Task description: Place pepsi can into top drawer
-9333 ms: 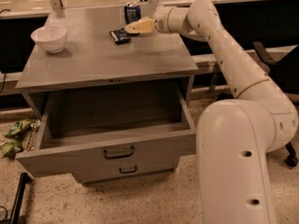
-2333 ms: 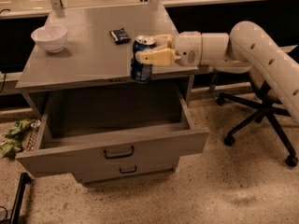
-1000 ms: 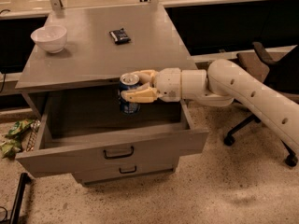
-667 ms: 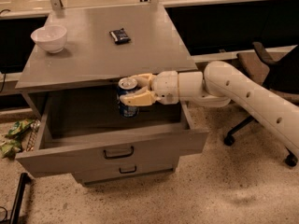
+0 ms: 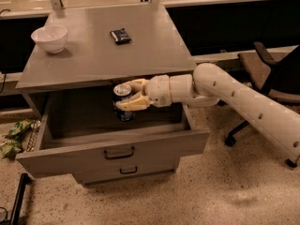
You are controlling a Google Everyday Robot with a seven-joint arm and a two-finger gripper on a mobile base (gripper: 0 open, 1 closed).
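Gripper (image 5: 124, 96) inside the pulled-out top drawer (image 5: 112, 146), toward its back, just under the cabinet top (image 5: 93, 60). Jaws pinching the pepsi can (image 5: 123, 115), one finger (image 5: 136, 84) by the silver lid, the other across the blue body. Can upright within the drawer, roughly midway along its width; resting on the drawer floor or hanging above it, cannot tell. Arm (image 5: 234, 97) reaching in over the drawer's right wall. Above the drawer, on the cabinet top: white bowl (image 5: 49, 37) toward the left, dark packet (image 5: 121, 35) near the middle. Below the drawer, lower drawer (image 5: 124, 171), pushed in
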